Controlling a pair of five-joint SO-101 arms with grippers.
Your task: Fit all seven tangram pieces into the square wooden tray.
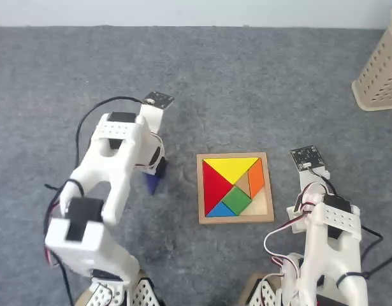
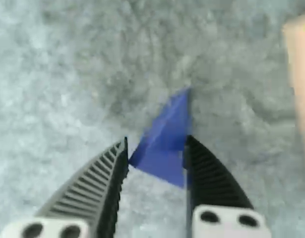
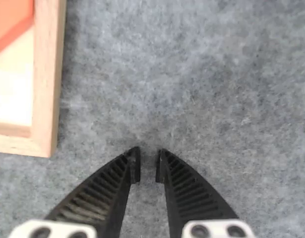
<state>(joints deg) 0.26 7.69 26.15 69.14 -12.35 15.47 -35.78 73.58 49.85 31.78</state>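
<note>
Grey felt (image 1: 259, 83) covers the table. Near its middle lies the square wooden tray (image 1: 236, 218), holding a yellow triangle (image 1: 231, 167), a red triangle (image 1: 213, 185), a green square (image 1: 237, 199), an orange piece (image 1: 257, 176) and a small blue triangle (image 1: 219, 210) — the corner nearest the right arm is bare wood. Apart from the tray, on the left arm's side, the left gripper (image 2: 154, 148) is clamped on a dark blue triangle (image 2: 164, 141). The right gripper (image 3: 147, 163) hangs over the felt just beside the tray's corner, jaws almost together — holding nothing.

The square wooden tray (image 1: 236, 155) holds a yellow triangle (image 1: 231, 169), red triangle (image 1: 213, 185), orange piece (image 1: 257, 176), green square (image 1: 236, 199) and light-blue triangle (image 1: 218, 210). A dark blue triangle (image 1: 153, 183) is apart, pinched in the left pincer (image 2: 156, 140).
</note>
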